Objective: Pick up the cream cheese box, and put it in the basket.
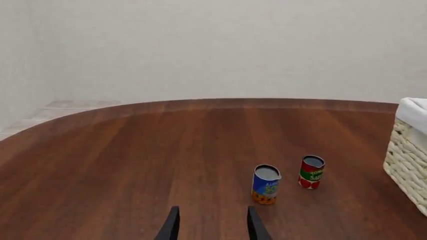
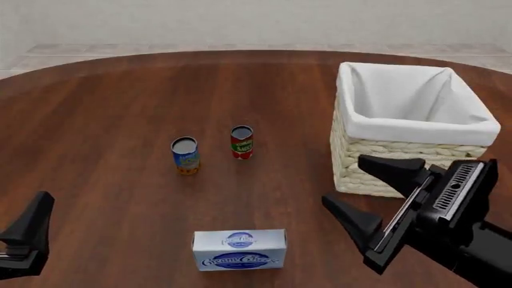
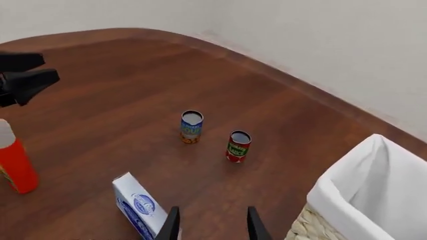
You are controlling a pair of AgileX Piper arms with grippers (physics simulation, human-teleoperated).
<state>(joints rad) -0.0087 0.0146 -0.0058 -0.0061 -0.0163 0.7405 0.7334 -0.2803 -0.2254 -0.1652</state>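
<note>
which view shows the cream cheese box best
The front view: the cream cheese box lies whole on the table, with its top and its front label both readable. The right wrist view catches it at an angle, cut off by the picture's edge beside the left pincer. The left wrist view does not show it.

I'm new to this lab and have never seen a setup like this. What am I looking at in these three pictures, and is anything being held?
These are simulator renders of two robot arms at a round wooden table. The front view looks over the arms: the right gripper is the big black claw, and the left gripper peeks in at the other edge. The other two pictures come from cameras behind each gripper, looking along its fingers. On the table stand a blue can and a red can, with the cream cheese box nearer the arms and the basket on the right. The right wrist view also shows an orange-red bottle. Both grippers are open and hold nothing.
</note>
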